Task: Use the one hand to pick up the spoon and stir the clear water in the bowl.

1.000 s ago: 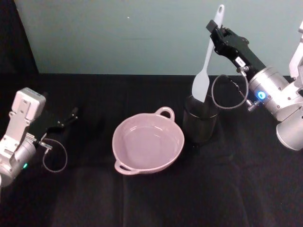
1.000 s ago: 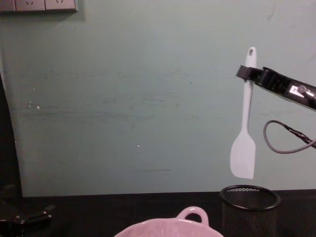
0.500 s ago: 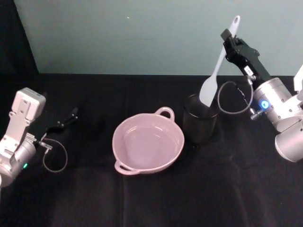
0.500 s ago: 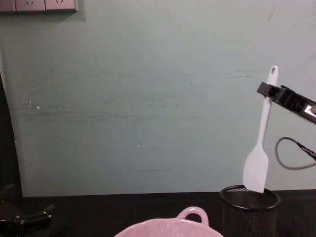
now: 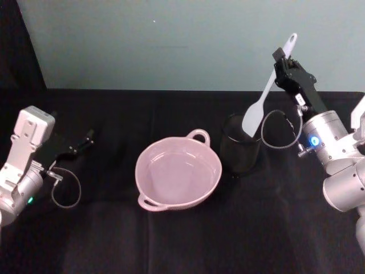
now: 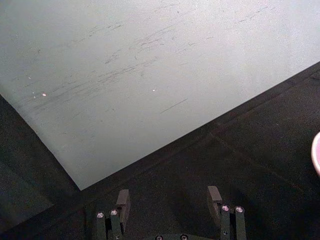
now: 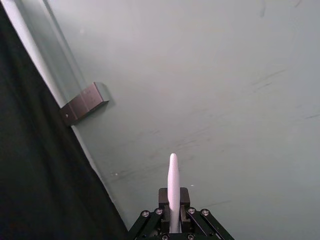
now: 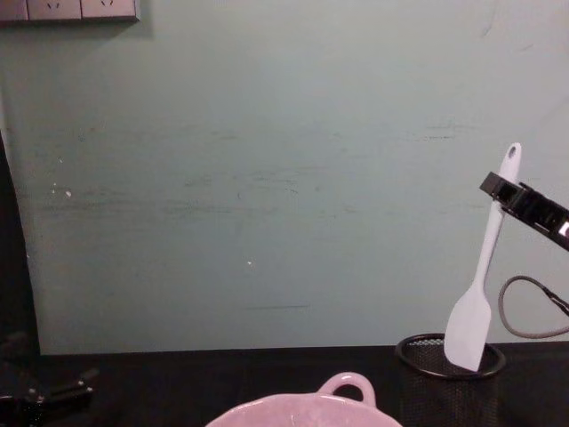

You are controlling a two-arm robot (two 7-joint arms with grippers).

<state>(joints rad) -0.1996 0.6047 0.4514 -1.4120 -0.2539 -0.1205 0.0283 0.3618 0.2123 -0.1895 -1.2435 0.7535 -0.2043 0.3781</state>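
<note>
The right gripper point(image 5: 281, 59) clamped the spoon point(image 5: 259, 100) near its handle tip, almost upright, blade seemingly inside the cup point(image 5: 239, 154). The bowl point(image 5: 149, 165) lay to its left. The left gripper point(image 6: 170, 202) rested far left, jaws apart.

No words, numbers or signs are showing clearly enough to read. A small white label point(image 5: 297, 99) is sitting on the right gripper point(image 5: 279, 56), but its print is looking too tiny to make out.
</note>
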